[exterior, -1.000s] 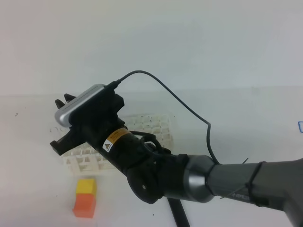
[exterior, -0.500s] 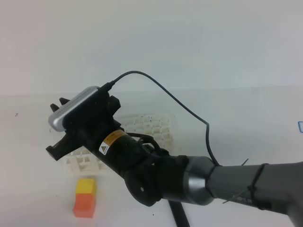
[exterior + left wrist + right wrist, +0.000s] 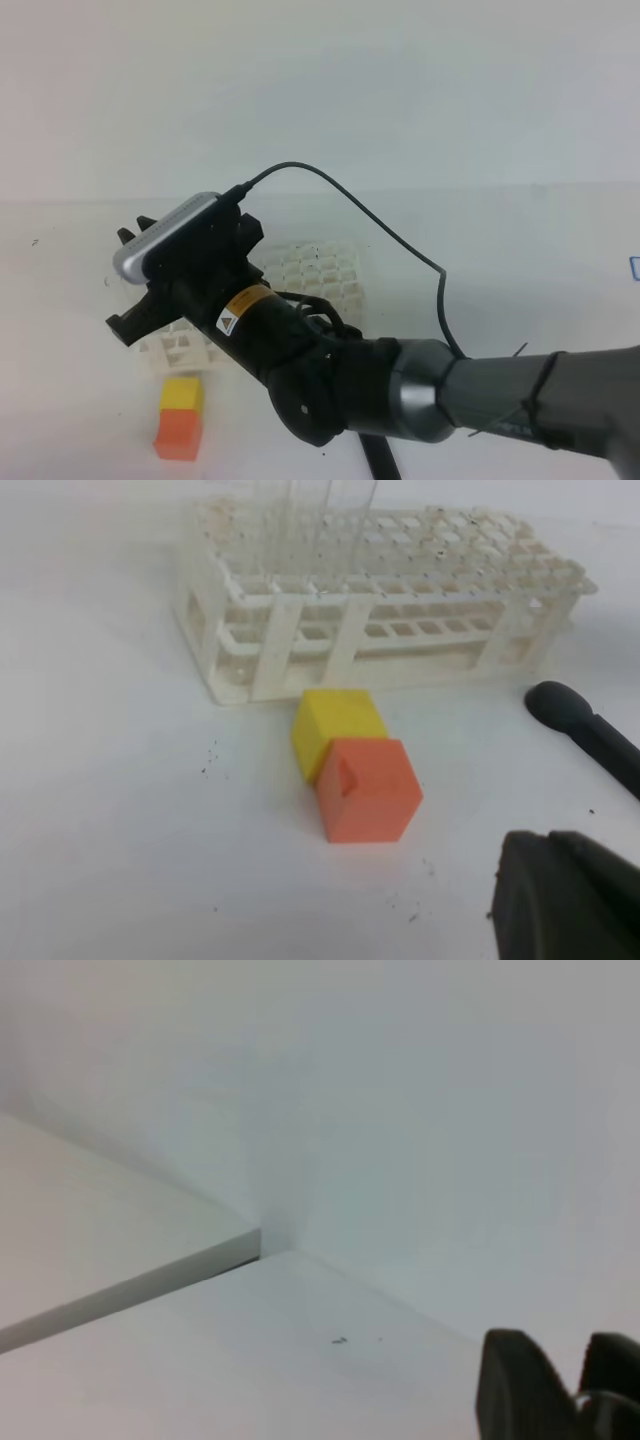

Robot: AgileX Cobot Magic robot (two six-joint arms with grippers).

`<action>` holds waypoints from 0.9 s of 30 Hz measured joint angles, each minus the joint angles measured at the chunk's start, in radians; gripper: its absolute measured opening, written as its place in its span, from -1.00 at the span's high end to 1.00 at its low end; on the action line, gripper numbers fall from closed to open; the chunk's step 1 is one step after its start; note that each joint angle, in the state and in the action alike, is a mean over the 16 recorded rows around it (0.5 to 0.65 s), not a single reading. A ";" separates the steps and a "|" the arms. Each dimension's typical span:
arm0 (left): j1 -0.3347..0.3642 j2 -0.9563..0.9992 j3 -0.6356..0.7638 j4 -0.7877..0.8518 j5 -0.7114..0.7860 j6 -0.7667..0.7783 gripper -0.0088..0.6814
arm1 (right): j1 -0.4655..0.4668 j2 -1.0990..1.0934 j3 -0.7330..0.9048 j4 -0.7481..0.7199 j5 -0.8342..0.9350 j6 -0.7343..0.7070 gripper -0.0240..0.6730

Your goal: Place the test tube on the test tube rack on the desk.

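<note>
The white lattice test tube rack [image 3: 322, 268] [image 3: 400, 630] stands on the white desk [image 3: 60, 400] [image 3: 110, 820]. My right arm reaches across it, and its gripper [image 3: 126, 275] hangs over the rack's left end. In the right wrist view its fingertips [image 3: 525, 1385] stand close together against the bare wall, with no tube showing between them. Clear test tube walls [image 3: 345, 505] rise from the rack's left part and run out of the top of the left wrist view. I cannot tell whether one is held. Only a dark piece of my left gripper [image 3: 565, 900] shows, low on the right.
An orange and yellow block [image 3: 180, 418] [image 3: 352, 765] lies just in front of the rack. A black rod with a round end [image 3: 565, 708] lies on the desk to the block's right. A cable loops up from the right wrist camera [image 3: 165, 232].
My right gripper swung a little left over the rack, then came down and back to the right, close to where it started. The rack and block have not moved.
</note>
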 joint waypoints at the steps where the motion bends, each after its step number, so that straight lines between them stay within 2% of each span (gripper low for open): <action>1: 0.000 0.000 0.000 0.000 0.000 0.000 0.98 | 0.000 0.003 0.001 0.003 -0.002 0.000 0.60; 27: 0.000 0.000 0.000 0.000 0.000 0.000 0.98 | 0.000 0.088 0.003 0.077 -0.060 0.007 0.60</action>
